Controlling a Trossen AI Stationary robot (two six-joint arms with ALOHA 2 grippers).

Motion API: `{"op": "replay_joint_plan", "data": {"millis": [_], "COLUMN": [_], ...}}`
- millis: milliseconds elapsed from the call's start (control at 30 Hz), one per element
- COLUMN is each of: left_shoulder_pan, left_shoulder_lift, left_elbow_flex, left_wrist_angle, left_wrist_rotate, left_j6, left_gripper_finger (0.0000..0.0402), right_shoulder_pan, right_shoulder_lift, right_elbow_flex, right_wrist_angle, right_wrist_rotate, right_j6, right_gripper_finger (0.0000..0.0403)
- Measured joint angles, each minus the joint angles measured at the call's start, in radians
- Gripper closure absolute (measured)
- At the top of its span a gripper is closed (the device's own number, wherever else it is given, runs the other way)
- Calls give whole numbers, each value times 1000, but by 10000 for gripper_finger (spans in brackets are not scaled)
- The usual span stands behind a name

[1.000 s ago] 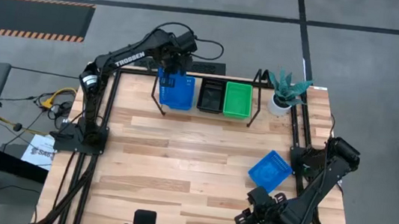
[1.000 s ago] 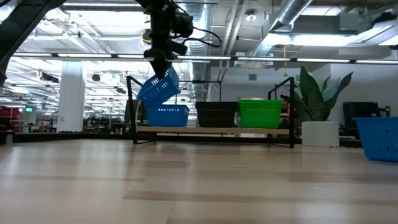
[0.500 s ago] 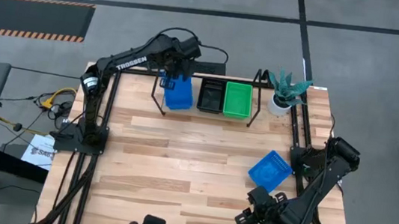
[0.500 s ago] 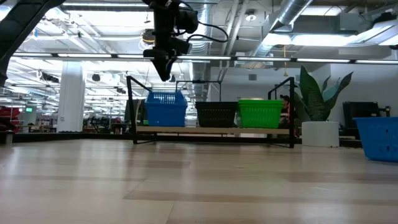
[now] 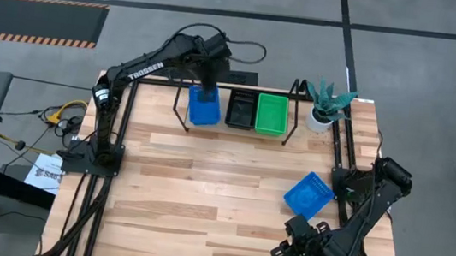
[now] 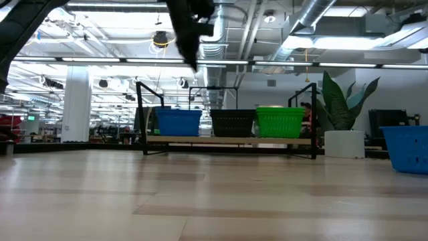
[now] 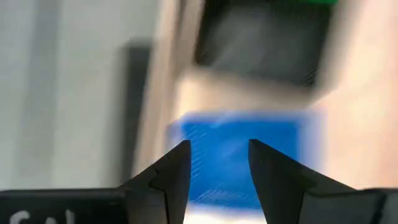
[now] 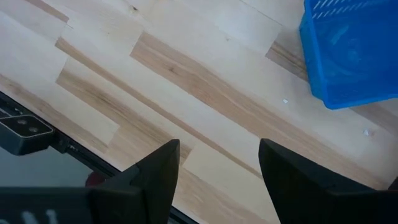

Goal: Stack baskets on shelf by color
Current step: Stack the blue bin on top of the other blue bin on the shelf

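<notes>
The blue basket that hung tilted from the left claw a second ago now sits in the blue stack on the shelf, upper centre, and the claw lifts away open and empty. One loose blue basket waits lower right on the desk. The right claw gapes beside it; a hasty swing could nudge it toward the desk edge, though the middle is open.

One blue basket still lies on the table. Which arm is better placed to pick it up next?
The right. Its open hand waits at the table's near right corner beside the loose blue perforated plastic basket; the left hand hangs empty above the black wire shelf, far across.
</notes>
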Motion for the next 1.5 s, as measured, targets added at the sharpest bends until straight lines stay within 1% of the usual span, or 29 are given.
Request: {"op": "replay_joint_plan", "data": {"millis": [100,167,233,300,400,467,567,700,800,933,1033,1133,1233,1333,1433,1500], "left_shoulder_pan": [-7,-24,-56,-97,-160,-202,-266,-348,-401,-461,-504,-540,-567,-586,-599,-607], "left_shoulder_lift": [-2,-2,-2,-1,0,0,-4,-22,-47,-102,-141,-184,-227,-259,-285,-294], "left_elbow_flex": [27,34,36,36,36,36,35,35,35,35,35,35,35,35,35,35], "left_wrist_angle": [42,65,84,81,69,60,35,5,-24,-51,-68,-72,-84,-96,-95,-87], "left_wrist_rotate": [374,564,666,686,688,689,684,629,560,458,390,329,248,146,82,50], "left_j6": [-154,-219,-243,-246,-251,-268,-284,-303,-319,-360,-397,-430,-457,-492,-526,-539], "left_gripper_finger": [264,269,273,277,281,282,283,284,284,284,284,284,284,284,284,284], "right_shoulder_pan": [13,21,24,15,-39,-88,-170,-287,-360,-418,-442,-469,-500,-532,-561,-573], "right_shoulder_lift": [0,0,3,7,-8,-12,-10,-10,-11,-11,-10,-10,-10,-10,-10,-10], "right_elbow_flex": [0,0,-14,-50,-143,-198,-286,-378,-439,-487,-495,-496,-472,-421,-344,-278], "right_wrist_angle": [-31,-82,-147,-175,-172,-167,-173,-164,-69,174,416,624,779,869,884,862], "right_wrist_rotate": [-15,-57,-87,-93,-103,-137,-165,-169,-169,-183,-184,-184,-182,-181,-182,-183], "right_j6": [55,111,171,234,269,272,216,122,0,-157,-261,-405,-550,-703,-861,-953], "right_gripper_finger": [158,158,158,158,159,161,169,179,186,194,200,205,210,214,217,218]}}
